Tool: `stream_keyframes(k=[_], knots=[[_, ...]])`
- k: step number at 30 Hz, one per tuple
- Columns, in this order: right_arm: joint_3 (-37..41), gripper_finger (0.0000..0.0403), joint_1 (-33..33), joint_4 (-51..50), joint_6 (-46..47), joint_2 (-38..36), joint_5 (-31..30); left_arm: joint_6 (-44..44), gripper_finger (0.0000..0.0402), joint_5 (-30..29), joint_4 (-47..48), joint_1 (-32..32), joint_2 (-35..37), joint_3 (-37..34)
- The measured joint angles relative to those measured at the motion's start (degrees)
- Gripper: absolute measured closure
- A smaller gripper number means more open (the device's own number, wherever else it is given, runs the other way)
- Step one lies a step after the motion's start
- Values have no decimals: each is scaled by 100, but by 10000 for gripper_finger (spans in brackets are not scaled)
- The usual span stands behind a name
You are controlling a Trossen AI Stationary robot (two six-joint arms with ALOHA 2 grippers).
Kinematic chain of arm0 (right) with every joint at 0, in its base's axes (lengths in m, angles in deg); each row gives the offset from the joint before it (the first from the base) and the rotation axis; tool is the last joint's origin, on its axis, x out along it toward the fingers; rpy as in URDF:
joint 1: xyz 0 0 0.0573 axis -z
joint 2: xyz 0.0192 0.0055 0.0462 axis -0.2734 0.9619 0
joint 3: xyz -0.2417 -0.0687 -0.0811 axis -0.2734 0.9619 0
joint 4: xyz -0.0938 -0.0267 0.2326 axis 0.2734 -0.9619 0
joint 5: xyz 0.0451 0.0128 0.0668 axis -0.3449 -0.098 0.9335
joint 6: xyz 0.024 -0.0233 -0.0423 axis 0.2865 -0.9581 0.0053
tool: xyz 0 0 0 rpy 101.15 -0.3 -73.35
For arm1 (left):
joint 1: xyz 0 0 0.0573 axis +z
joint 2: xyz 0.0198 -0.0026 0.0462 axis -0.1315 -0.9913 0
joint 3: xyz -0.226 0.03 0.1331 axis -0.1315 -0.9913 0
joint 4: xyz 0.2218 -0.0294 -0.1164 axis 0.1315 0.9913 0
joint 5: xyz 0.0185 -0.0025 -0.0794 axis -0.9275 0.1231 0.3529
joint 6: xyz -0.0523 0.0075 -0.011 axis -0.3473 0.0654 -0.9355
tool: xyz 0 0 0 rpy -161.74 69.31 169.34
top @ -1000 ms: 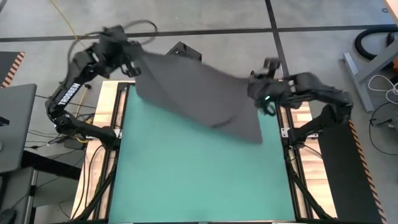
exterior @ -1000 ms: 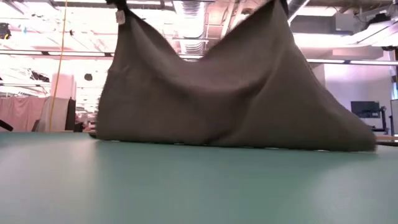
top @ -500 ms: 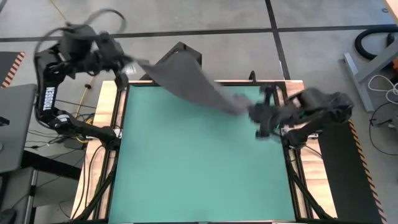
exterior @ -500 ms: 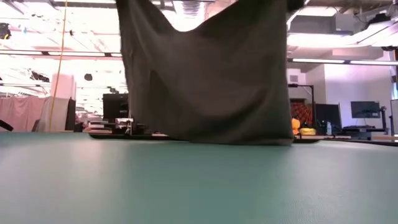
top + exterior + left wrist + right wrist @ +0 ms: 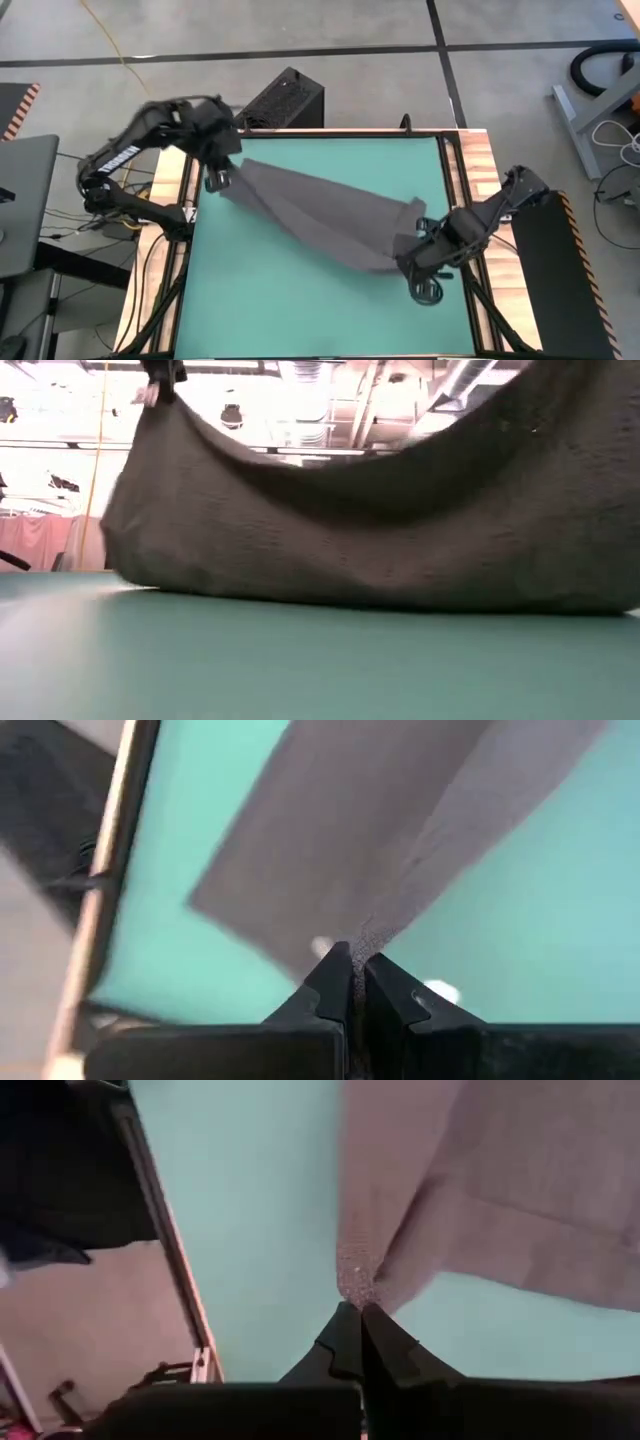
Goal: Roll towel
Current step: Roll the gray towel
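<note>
High view: the towel (image 5: 320,215) hung slack and slantwise over the green mat (image 5: 300,300); the left gripper (image 5: 217,160) was clamped on one corner at the mat's far left, the right gripper (image 5: 418,262) on another near the right edge.
Low view: the towel (image 5: 380,530) sagged in a wide belly whose lowest fold seemed to brush the surface (image 5: 300,660); the right end ran out of frame.
Left wrist view: the fingers (image 5: 330,982) were pinched together on a bunched towel (image 5: 360,830) corner.
Right wrist view: the same pinch on the towel (image 5: 500,1190).
Doing it well: I judged the arms should draw apart evenly and lower together, so it lands flat before rolling.
Hard to tell: the two free corners, and any folds.
</note>
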Motion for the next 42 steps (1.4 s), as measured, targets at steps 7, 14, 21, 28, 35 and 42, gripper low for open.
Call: stream_keyframes(k=[7,14,21,28,35,42], knots=[[375,394,1108,-8,-80,-44,-1037,755,401,-2399,-13,458,-9,-911],[1512,394,2834,-14,-641,-36,-682,1038,401,-2772,-353,1292,-84,-1500],[2300,393,3752,107,-1326,-33,-145,1476,401,-2605,-1211,1759,-94,-1733],[2338,392,3560,728,-2205,-33,1246,1513,401,-1878,-1280,1899,-94,-1756],[2338,392,3442,1222,-2988,-35,1975,1513,402,-1843,-1405,1898,-94,-1756],[2340,391,4052,1220,-2999,3,1224,1513,401,-1718,-1782,1974,-87,-1817]])
